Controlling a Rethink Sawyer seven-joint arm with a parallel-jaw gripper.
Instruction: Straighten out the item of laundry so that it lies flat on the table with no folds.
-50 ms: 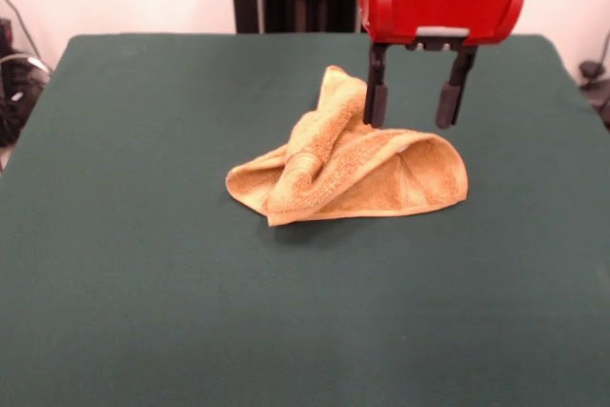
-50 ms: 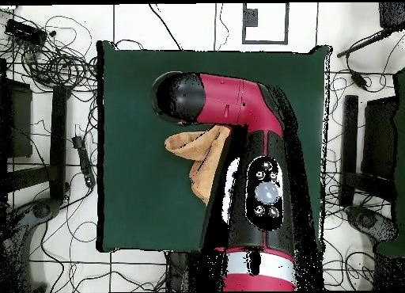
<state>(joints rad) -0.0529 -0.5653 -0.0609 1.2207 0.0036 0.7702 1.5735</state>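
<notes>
I see one towel (image 1: 348,173) bunched in folds just above centre frame on the one green table (image 1: 143,283), one gripper (image 1: 416,109) above its upper edge, two fingers (image 1: 376,102) spread wide, holding nothing

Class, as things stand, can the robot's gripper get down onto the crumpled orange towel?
Probably yes: the gripper hangs open high up, off the towel's near side, with nothing between them on the table.
</notes>
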